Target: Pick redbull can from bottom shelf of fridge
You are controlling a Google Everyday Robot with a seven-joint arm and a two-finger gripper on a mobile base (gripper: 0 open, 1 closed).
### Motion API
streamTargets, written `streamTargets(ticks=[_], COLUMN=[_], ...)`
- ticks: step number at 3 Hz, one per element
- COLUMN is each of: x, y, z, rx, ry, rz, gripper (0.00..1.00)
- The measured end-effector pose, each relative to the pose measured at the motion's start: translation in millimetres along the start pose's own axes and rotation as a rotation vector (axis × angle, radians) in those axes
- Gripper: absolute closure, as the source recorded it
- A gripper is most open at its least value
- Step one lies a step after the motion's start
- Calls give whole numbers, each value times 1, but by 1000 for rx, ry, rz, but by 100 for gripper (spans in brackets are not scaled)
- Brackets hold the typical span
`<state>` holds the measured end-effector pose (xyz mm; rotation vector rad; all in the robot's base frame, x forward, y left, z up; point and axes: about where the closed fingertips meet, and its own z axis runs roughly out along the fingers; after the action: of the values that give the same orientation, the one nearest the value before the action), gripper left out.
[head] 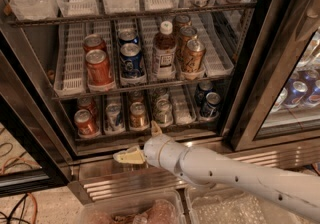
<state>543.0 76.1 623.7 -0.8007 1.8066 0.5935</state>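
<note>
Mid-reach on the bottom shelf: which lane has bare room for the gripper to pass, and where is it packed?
Free: the empty white lane between the silver can and the dark blue cans. Crowded: the left lanes, where the redbull can sits between a red-orange can and a gold-orange can. The gripper is below the gold-orange can's lane.

No legible text on cans [99,68] or bottle [164,50]; claw [131,155] below bottom shelf [182,111]
</note>
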Motion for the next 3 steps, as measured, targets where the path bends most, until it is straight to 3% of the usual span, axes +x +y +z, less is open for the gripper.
streamTargets(ticks=[1, 3], x=[29, 44], y=[6, 31], z=[12, 41], rx=[-24, -5], ry=[3, -21], rz=[67, 68], gripper=[0, 0])
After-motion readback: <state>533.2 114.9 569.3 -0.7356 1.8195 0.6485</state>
